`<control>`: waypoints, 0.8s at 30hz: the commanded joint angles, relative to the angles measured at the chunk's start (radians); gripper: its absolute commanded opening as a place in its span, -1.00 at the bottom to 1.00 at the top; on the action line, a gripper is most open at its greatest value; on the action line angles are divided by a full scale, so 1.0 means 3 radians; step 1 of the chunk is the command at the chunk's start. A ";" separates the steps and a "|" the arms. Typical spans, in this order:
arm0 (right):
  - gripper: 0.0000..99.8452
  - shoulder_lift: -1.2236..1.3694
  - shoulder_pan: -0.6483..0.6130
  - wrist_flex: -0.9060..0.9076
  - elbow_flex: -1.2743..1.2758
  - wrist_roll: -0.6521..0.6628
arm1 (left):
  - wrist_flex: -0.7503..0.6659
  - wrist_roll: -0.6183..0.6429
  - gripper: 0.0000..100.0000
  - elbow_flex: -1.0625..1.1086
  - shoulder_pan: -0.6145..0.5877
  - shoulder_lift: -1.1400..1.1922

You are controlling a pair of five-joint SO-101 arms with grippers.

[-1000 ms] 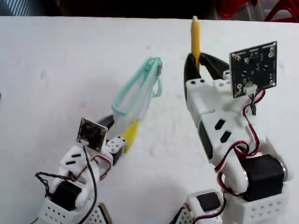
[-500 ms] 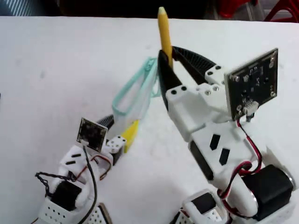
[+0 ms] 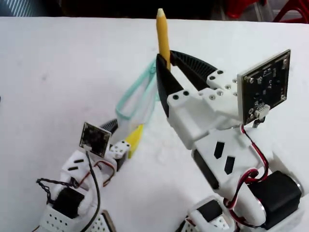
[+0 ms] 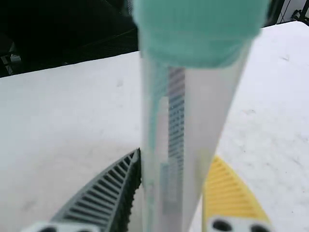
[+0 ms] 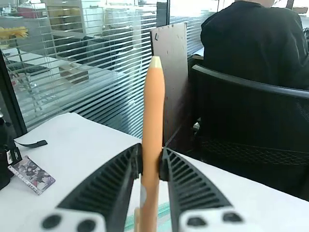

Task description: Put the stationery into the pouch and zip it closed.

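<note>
Overhead, the right end effector (image 3: 164, 58) was clamped on a yellow-orange pen (image 3: 163, 34), whose pale tip pointed away from the arm, just beside the far end of a translucent plastic pouch with mint-green zip edging (image 3: 137, 99). The left end effector (image 3: 123, 131), one finger black and one yellow, pinched the pouch's near end and held it out over the white counter (image 3: 58, 63), its green-rimmed mouth apparently gaping. The pen was outside the pouch, so the task looked early: insertion and zipping were both not yet done. Whether other stationery already lay inside could not be told.
</note>
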 commanded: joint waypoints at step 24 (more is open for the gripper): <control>-0.97 0.0376 -0.0381 -0.1685 0.1187 -0.0041 | -0.0051 -0.0041 -0.59 -0.0031 0.0033 0.0018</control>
